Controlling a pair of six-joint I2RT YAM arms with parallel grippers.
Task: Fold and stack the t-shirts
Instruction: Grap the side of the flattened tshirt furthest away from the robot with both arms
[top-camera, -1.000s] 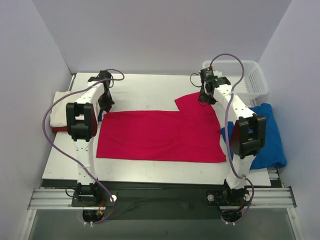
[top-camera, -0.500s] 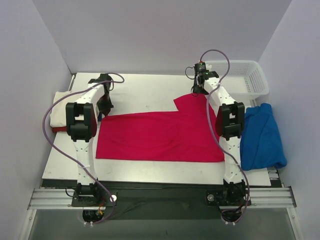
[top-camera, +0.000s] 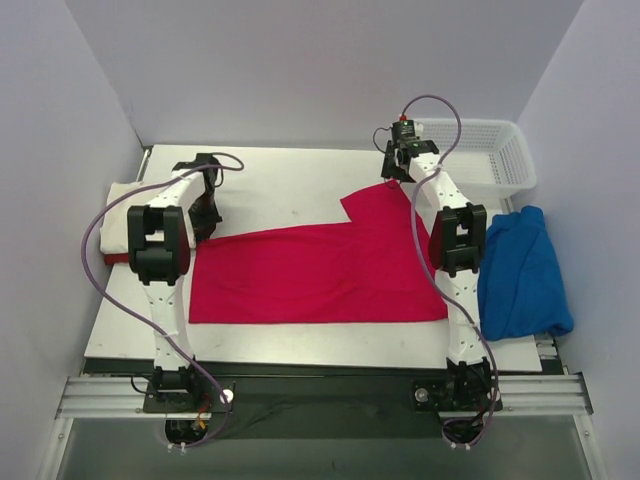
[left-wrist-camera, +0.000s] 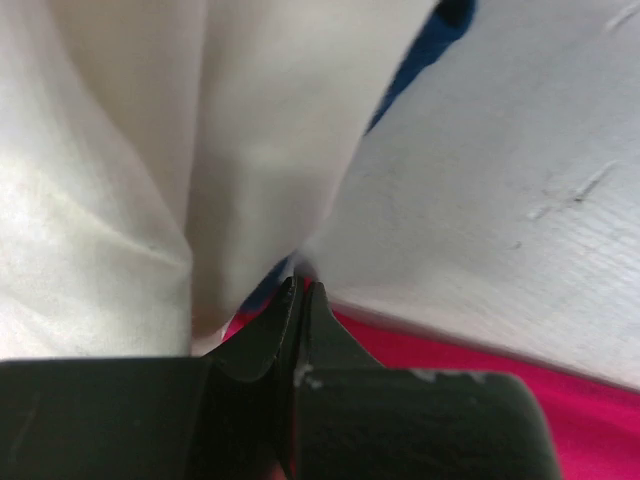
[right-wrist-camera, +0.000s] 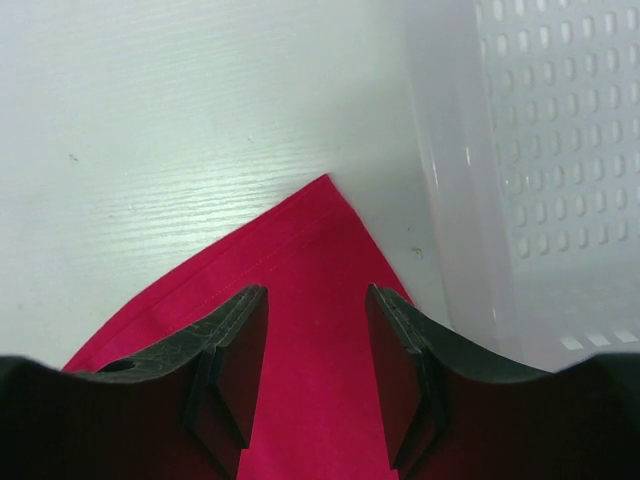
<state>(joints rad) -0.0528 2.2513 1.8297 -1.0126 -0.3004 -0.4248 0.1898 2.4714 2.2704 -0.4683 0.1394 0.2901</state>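
The crimson red t-shirt (top-camera: 320, 275) lies spread flat across the table, one sleeve pointing to the back right. My left gripper (top-camera: 203, 222) is at its back left corner, and in the left wrist view the gripper (left-wrist-camera: 300, 285) is shut with red cloth (left-wrist-camera: 480, 370) pinched at its tips. My right gripper (top-camera: 397, 172) hangs open just above the sleeve's tip, and the red corner (right-wrist-camera: 310, 260) shows between the spread fingers (right-wrist-camera: 240, 320). The cream t-shirt (top-camera: 115, 225) lies at the left edge. The royal blue t-shirt (top-camera: 520, 270) lies crumpled at the right edge.
The white lattice basket (top-camera: 490, 155) stands at the back right, and its wall (right-wrist-camera: 540, 150) is close to the right of my right gripper. Cream cloth (left-wrist-camera: 100, 200) fills the left of the left wrist view. White walls enclose the table on three sides.
My right gripper has moved back and a little left to the sleeve's tip. The red shirt's left edge and sleeve have shifted slightly left with my left gripper.
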